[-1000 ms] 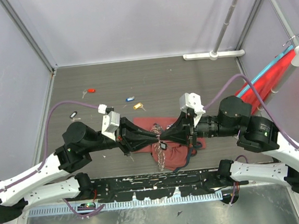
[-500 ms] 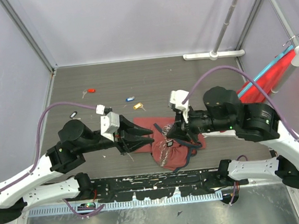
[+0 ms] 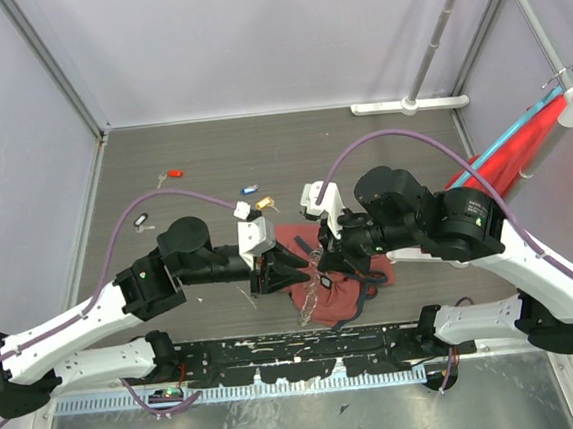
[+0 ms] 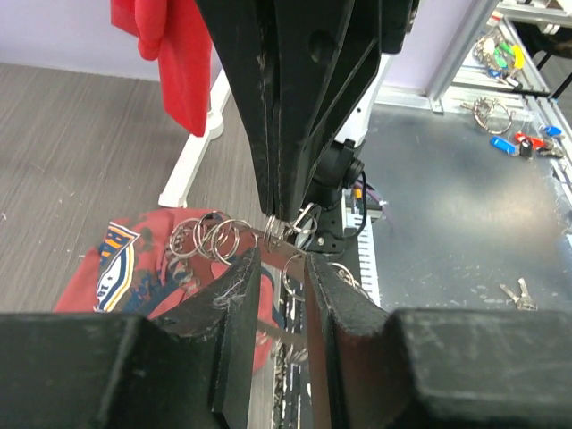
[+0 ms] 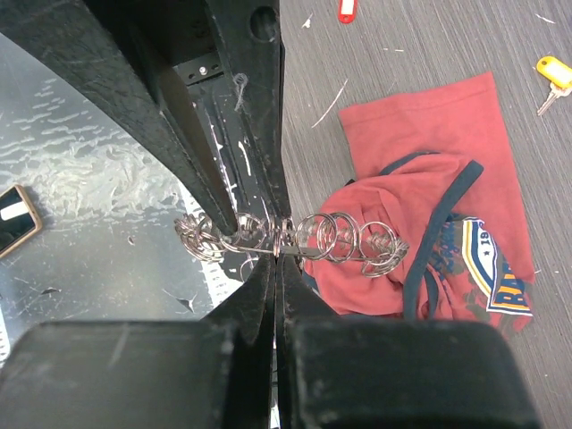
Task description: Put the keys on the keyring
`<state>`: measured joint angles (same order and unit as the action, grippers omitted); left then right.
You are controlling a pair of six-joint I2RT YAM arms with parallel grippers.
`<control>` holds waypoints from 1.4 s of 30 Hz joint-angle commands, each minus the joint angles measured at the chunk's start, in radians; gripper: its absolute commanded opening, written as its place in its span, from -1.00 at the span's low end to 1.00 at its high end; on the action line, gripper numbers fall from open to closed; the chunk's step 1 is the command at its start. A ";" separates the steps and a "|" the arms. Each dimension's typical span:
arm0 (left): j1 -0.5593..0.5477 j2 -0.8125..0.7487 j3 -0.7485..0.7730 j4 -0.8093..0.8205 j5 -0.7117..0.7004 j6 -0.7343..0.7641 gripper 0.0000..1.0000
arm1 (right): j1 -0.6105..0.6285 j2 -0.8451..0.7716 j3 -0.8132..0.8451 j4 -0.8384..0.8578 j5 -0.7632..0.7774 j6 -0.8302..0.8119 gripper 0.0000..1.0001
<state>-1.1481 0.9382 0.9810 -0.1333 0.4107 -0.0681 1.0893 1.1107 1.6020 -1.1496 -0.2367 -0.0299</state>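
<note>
Both arms meet over the middle of the table, close to its near edge, above a dark-red cloth bag.

**Right gripper**: the jaws are pressed fully together on the thin wire of the keyring. This holds the keyring up off the bag, with its row of small silvery loops hanging along the wire. A pinch at one spot leaves the rest of the wire free for the other arm to work on.

**Left gripper**: the jaws stand partly apart, both fingertips on the same side of the wire, next to where the right gripper pinches it. Nothing is clamped between them. The wrist view is crowded here, so a light touch of a fingertip on the wire cannot be ruled out. Judged from this stance, the left arm is lining up to take or steady the ring, not carrying a key.

**Loose keys**: the red key, blue key, yellow key and black key lie scattered on the left half of the table, toward its far edge. All four are apart from the ring and outside both grippers.

**Stage**: threading appears not yet begun. The ring is presented in the air so that its opening can be reached before a key is fetched.
</note>
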 commanded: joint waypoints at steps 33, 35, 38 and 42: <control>-0.002 0.066 0.099 -0.050 0.048 0.058 -0.49 | 0.001 -0.014 0.004 0.094 -0.069 -0.022 -0.99; -0.002 0.066 0.099 -0.052 0.048 0.059 -0.60 | 0.000 -0.013 0.004 0.095 -0.069 -0.022 -0.99; -0.003 0.069 0.100 -0.052 0.051 0.059 -0.79 | 0.000 -0.014 0.003 0.096 -0.070 -0.022 -0.99; -0.002 0.068 0.103 -0.057 0.053 0.061 -1.00 | 0.000 -0.018 0.000 0.103 -0.066 -0.020 -0.99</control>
<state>-1.1481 1.0058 1.0462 -0.1913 0.4454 -0.0147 1.0893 1.1110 1.5929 -1.1297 -0.2897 -0.0471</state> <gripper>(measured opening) 0.022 0.031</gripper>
